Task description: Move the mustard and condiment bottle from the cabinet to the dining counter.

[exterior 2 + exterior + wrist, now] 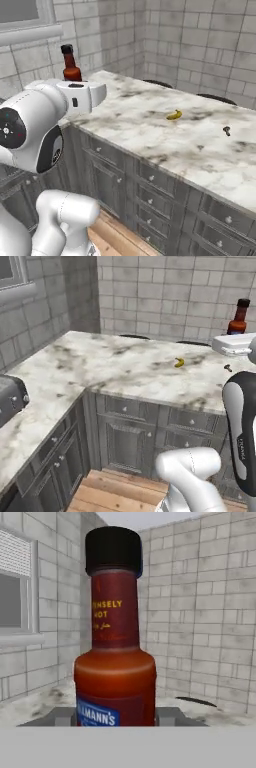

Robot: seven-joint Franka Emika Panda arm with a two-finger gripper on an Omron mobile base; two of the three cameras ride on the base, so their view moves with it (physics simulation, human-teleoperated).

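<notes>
the marble worktop (115,368) with the tiled backsplash (165,291) runs around the corner over grey drawers (165,195), and it is the dining counter the bottles are meant for. above its near edge the white arm (35,125) carries the condiment bottle (114,637) upright, well clear of the stone; the gripper (115,717) is closed on the bottle's lower body, a finger (170,716) pressed to each side, neck and black cap rising above the hand (80,95). a small banana (179,362) and a tiny dark object (227,367) lie further along the top. the hold sits low on a tall bottle, so a quick swing or a hard stop of the base could tip it in the jaws or let it slip; setting it down here would put it on the right counter
</notes>
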